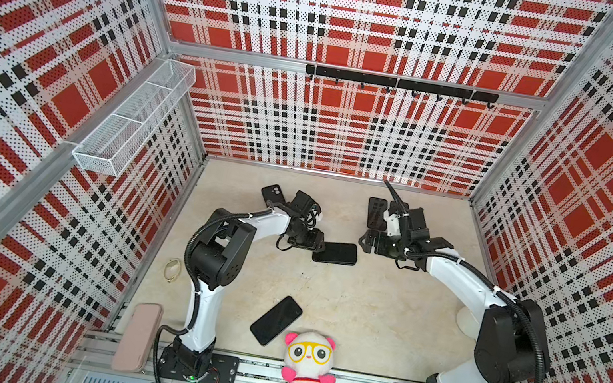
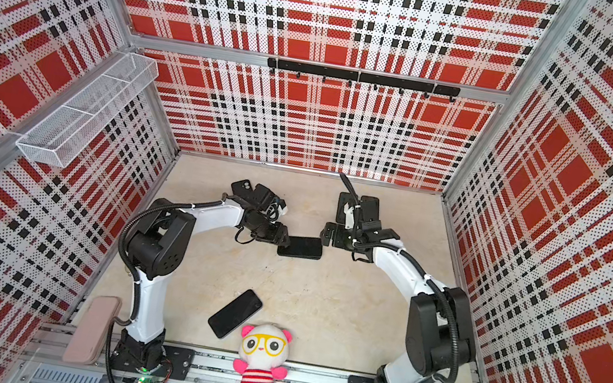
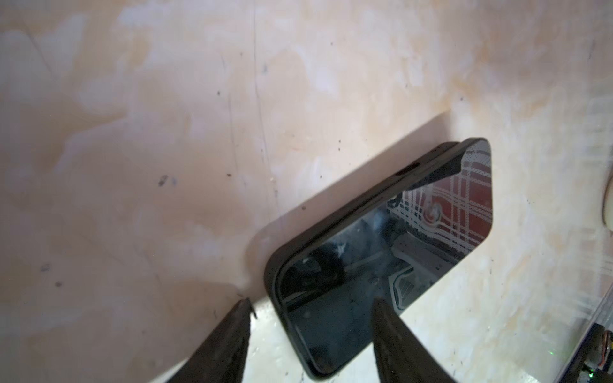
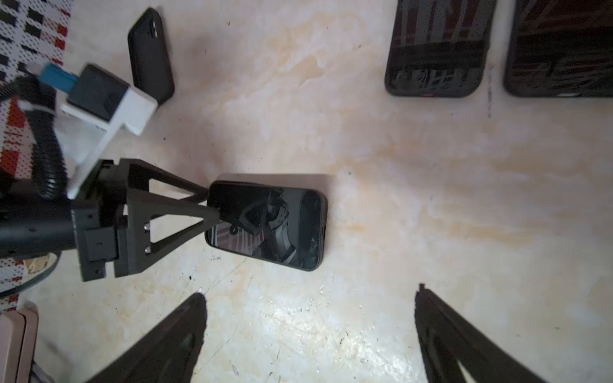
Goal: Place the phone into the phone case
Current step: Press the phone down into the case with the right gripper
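— Phone [image 1: 335, 252], where does it lie?
— Flat on the bench [image 1: 367, 321], middle of the frame in both top views, glass up, black case [image 3: 272, 268] rimming it.
— Your jaws?
— My left jaws stand apart at its short end, gripping nothing; my right jaws gape wide, well clear.
— How will it handle?
— Stiff, fairly hefty, slick on the glass, I'd judge. I'd pinch the long case edges, never the screen; one corner may not be fully seated.

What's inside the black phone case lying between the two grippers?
A glossy black phone, screen up, fills the black phone case; the case's inner floor is hidden beneath it.
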Controlling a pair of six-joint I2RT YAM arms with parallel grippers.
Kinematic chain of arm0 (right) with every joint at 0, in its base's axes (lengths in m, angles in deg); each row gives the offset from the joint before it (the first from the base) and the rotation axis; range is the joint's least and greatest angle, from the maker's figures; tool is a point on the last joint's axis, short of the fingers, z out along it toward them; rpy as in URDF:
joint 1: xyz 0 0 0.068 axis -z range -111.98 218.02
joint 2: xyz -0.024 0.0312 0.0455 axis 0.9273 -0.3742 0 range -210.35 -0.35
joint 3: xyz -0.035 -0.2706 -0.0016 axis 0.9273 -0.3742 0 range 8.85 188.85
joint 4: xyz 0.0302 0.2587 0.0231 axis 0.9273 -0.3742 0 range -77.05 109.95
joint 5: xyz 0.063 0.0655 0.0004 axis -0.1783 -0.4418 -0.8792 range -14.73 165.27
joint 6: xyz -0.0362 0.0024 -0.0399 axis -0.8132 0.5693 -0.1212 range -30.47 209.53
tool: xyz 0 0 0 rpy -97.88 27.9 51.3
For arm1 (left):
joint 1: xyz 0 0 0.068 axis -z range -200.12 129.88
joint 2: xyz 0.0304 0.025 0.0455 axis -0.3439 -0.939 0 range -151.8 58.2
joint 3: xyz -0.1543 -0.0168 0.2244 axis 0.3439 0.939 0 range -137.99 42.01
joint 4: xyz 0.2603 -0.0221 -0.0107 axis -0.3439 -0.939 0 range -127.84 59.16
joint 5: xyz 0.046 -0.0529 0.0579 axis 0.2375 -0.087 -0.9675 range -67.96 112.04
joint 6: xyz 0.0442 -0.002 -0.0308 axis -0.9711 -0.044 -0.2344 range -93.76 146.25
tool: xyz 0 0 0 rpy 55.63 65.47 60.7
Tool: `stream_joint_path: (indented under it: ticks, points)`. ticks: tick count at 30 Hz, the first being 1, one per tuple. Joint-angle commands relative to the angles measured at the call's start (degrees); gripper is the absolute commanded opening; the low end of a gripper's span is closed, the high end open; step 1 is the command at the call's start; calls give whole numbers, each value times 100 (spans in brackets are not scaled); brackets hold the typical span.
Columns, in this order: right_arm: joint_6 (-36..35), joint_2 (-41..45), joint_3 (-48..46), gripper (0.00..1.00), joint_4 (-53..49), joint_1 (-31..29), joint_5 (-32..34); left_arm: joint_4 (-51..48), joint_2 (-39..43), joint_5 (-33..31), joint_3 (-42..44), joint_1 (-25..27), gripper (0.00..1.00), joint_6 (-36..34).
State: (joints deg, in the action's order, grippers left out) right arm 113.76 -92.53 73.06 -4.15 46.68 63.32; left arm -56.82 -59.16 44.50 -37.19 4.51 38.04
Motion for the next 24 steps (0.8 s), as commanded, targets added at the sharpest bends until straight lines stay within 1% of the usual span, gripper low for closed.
stream_joint_path:
  ticks: [1, 2, 4, 5, 6, 7, 8, 9, 12, 16, 19, 21, 24]
  points:
    - [-7, -212, 74, 95, -27, -41, 355, 151, 201, -339, 156, 25, 76, 40]
    - [-51, -275, 66, 93, -66, -41, 453, 197, 220, -379, 187, 25, 79, 57]
    - [-163, -388, 18, 91, -40, -56, 459, 295, 266, -535, 246, 27, 82, 107]
    - [-174, -456, -18, 85, 30, -60, 372, 346, 303, -608, 288, 29, 82, 128]
    - [-203, -532, -34, 74, 97, -54, 255, 390, 323, -668, 309, 33, 82, 160]
    - [-267, -624, -42, 60, 164, -62, 90, 453, 351, -726, 344, 34, 82, 202]
    - [-273, -686, -93, 54, 311, -70, -60, 515, 387, -787, 382, 30, 80, 242]
    - [-236, -748, -114, 53, 405, -64, -190, 568, 419, -827, 406, 35, 79, 278]
    - [-144, -1009, -44, 51, 442, -71, -300, 651, 479, -881, 445, 43, 76, 342]
    - [-95, -1305, 106, 47, 381, -67, -435, 684, 442, -754, 438, 60, 73, 389]
    - [-72, -1389, 128, 41, 429, -69, -488, 695, 390, -633, 432, 78, 71, 403]
    - [-66, -1423, 127, 40, 441, -67, -519, 699, 367, -646, 440, 108, 69, 403]
    - [-86, -1473, 127, 35, 497, -70, -574, 708, 327, -630, 443, 133, 67, 442]
